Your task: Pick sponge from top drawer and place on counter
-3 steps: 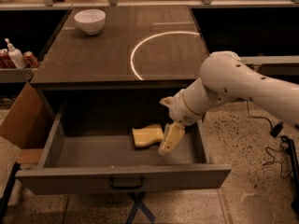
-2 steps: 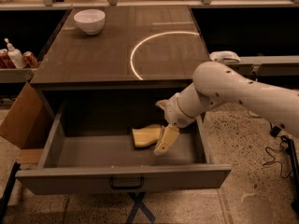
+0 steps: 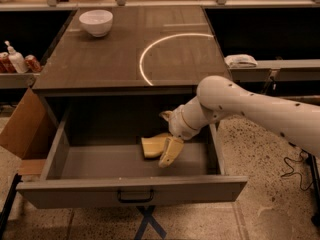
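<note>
The top drawer stands pulled open below the counter, which carries a thin white arc. The pale yellow sponge lies on the drawer floor, right of centre. My gripper reaches down into the drawer from the right. One finger hangs in front of the sponge's right end and partly covers it. A second finger shows behind, toward the drawer's back. The white arm crosses the drawer's right wall.
A white bowl sits at the counter's back left. A cardboard box leans by the drawer's left side. Bottles and cans stand on the left shelf. A white cloth lies on the right shelf.
The arm has shifted left and lower into the drawer, bringing the gripper closer onto the sponge's right end. The sponge has not moved.
</note>
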Available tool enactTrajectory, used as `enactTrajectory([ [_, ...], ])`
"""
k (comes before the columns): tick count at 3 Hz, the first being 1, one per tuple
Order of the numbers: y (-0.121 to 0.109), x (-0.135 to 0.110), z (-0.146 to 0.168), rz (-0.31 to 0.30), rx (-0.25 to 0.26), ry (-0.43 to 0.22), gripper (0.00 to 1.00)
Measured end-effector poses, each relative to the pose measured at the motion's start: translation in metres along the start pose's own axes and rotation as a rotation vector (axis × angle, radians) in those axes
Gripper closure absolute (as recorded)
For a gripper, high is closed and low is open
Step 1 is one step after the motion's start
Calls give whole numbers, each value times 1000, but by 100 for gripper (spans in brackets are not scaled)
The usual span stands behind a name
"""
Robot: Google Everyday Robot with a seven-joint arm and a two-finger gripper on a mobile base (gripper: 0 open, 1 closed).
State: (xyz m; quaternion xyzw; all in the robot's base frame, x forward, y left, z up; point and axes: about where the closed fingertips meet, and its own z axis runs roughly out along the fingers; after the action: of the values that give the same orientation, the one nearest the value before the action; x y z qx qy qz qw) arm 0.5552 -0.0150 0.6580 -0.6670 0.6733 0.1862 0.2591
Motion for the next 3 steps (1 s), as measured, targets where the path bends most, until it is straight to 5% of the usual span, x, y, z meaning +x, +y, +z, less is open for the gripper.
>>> enactTrajectory([
  [2, -4, 13, 37, -21, -21, -2, 0],
  [3, -5, 20, 48, -28, -27, -2, 17],
])
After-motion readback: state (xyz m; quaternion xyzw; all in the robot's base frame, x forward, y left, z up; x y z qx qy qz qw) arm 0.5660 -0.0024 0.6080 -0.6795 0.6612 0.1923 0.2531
